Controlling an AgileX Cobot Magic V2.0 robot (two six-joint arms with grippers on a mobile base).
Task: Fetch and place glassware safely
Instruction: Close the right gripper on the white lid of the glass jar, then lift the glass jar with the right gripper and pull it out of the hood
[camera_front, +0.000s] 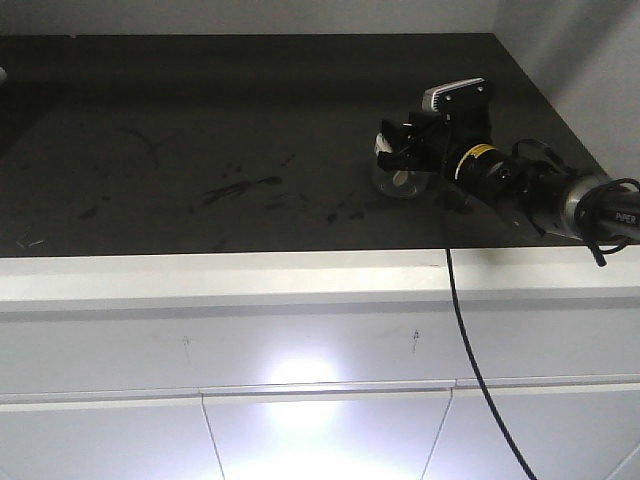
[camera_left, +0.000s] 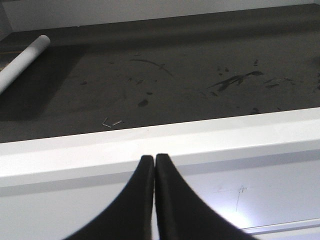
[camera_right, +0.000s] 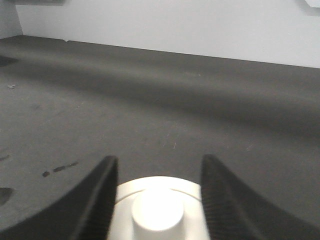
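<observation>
White cabinet (camera_front: 300, 350), scuffed dark countertop (camera_front: 200, 120), glass jar (camera_front: 393, 186), pale wall (camera_front: 250, 15)

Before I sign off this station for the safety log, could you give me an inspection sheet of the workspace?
Surface: dark countertop, scuffed and streaked, with a white front edge.
Job's things: glass jar standing upright at the right, cream lid with knob on.
Clutter: white tube lying at the far left; small pale bits near the front edge.
Grippers: left gripper shut, empty, before the counter edge; right gripper fingers flank the lid, grip unconfirmed.
Cables: black cable hangs from the right arm down the cabinet front.
Surroundings: white cabinet fronts with a light glare; pale wall behind.
</observation>
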